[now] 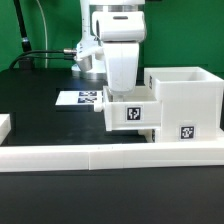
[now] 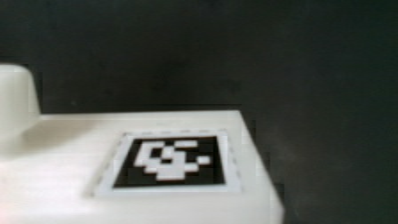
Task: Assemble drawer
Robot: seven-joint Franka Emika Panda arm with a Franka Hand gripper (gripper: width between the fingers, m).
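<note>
In the exterior view a small white tray [image 1: 131,113] with a square tag on its front is pulled out of the left side of the taller white housing [image 1: 187,100], which also bears a tag. My gripper [image 1: 122,92] comes straight down onto the tray's top. Its fingertips are hidden at or inside the tray's rim, so I cannot tell whether they grip it. The wrist view shows a white tagged face [image 2: 171,160] close below the camera, with a rounded white part [image 2: 13,95] at its edge. No fingers show there. A second, closed tray is partly in view below the first.
A long low white border wall [image 1: 100,154] runs across the front of the black table. The marker board [image 1: 80,98] lies flat behind the tray. A white piece [image 1: 4,125] sits at the exterior view's left edge. Cables hang at the back.
</note>
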